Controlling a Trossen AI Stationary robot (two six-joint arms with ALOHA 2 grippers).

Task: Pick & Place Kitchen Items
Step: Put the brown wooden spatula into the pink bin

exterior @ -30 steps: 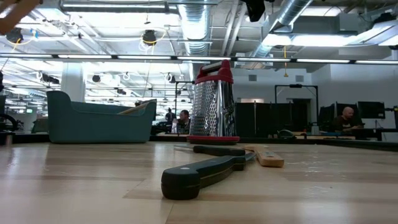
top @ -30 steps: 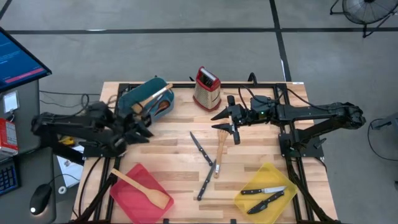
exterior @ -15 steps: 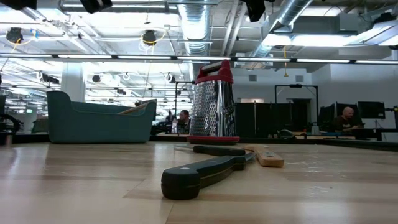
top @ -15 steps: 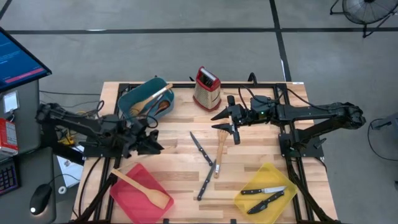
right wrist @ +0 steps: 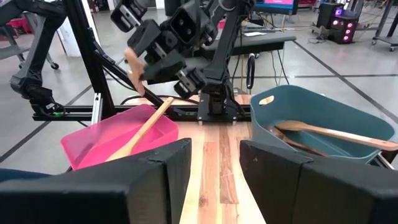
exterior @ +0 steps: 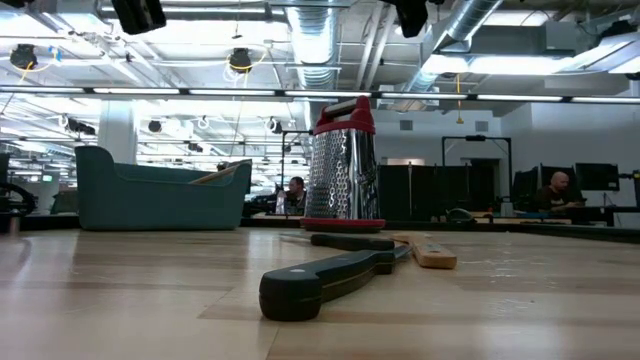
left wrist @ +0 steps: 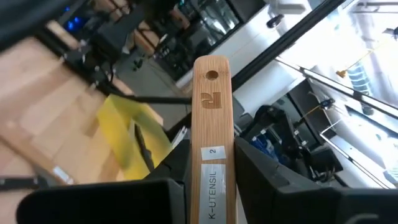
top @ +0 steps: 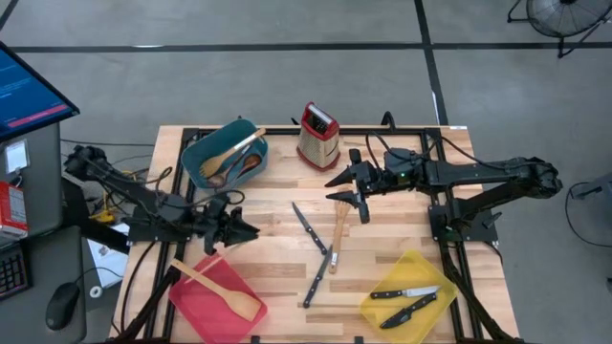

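The left gripper (top: 241, 230), clamped on a wooden utensil (left wrist: 212, 130), hangs high up near the red bin (top: 196, 290) to drop it there, while the right gripper (top: 337, 178) waits with fingers apart over the surface (top: 277, 248).

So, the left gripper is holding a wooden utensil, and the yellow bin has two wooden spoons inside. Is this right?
Not quite. The yellow bin holds two black-handled knives, not wooden spoons, as the high view shows. The rest is right: the left wrist view shows the left gripper shut on a wooden utensil. The right gripper waits open near the box grater.
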